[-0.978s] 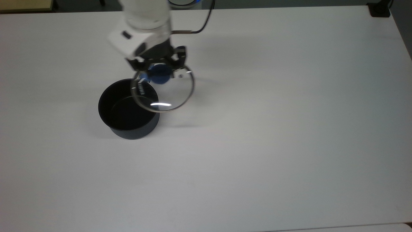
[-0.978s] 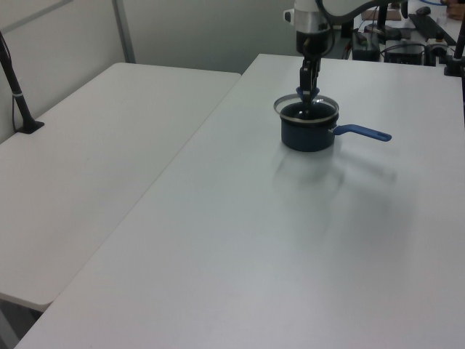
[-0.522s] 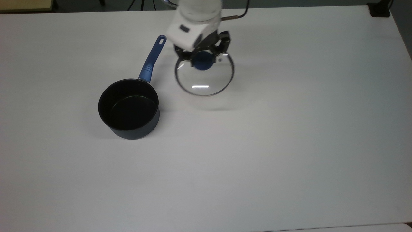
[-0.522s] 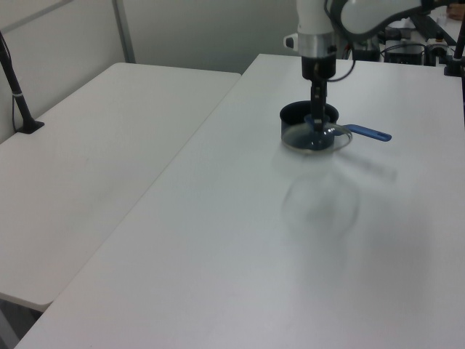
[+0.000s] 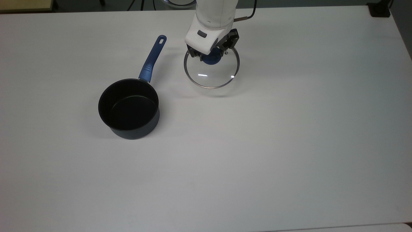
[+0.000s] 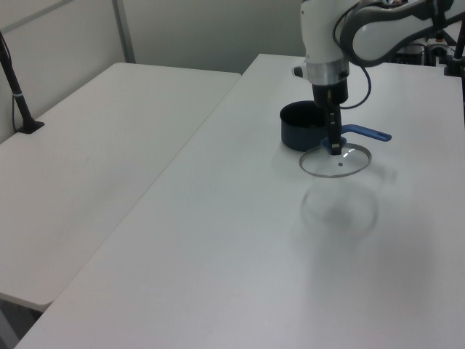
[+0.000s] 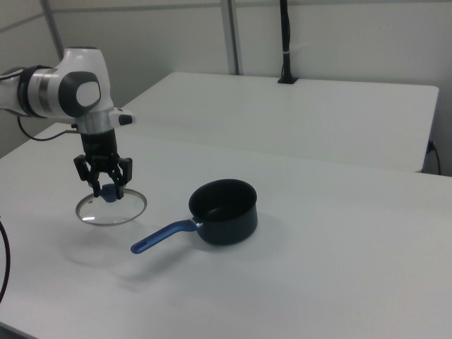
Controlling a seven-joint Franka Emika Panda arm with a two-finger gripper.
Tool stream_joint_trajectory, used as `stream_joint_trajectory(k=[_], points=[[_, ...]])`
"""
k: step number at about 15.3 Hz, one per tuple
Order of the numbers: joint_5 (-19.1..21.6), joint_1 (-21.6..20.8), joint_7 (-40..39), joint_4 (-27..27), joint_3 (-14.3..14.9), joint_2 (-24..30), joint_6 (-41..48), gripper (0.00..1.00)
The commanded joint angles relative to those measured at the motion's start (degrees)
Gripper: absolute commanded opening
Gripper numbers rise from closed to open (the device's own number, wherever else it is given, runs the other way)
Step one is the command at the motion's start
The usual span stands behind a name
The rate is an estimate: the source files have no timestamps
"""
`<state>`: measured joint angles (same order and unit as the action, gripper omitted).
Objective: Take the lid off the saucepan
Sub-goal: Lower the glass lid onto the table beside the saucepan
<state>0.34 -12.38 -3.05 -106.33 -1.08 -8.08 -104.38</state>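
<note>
we see the round clear glass lid with a steel rim (image 5: pixel 211 72) held in the air above the white worktop (image 5: pixel 257 145), level, with its faint shadow on the surface under it in the left view. the black two-finger gripper (image 5: pixel 212 54) of the white robot arm (image 5: pixel 214 16) points down, and its jaws are clamped on the blue centre knob (image 5: pixel 211 60) of the lid.

the small round dark navy saucepan (image 5: pixel 130 111) stands upright on the worktop with nothing covering it, so we look into its black inside. its long blue handle (image 5: pixel 151 62) has a slot at the end and points toward the top view's upper right. in the top view the lid is to the right of the handle, near it but apart. in the right view the lid (image 7: pixel 111 207) hangs to the left of the saucepan (image 7: pixel 224 210).
</note>
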Motion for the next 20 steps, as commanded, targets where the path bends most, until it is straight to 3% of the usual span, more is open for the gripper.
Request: stream_joint_trajectory(k=[1, 20], points=[[-2.4, -1.0, 3.2, -3.2, -0.4, 0.7, -2.8, 0.55], [-4.9, -4.9, 9.3, -3.7, -0.5, -5.5, -6.5, 0.55]])
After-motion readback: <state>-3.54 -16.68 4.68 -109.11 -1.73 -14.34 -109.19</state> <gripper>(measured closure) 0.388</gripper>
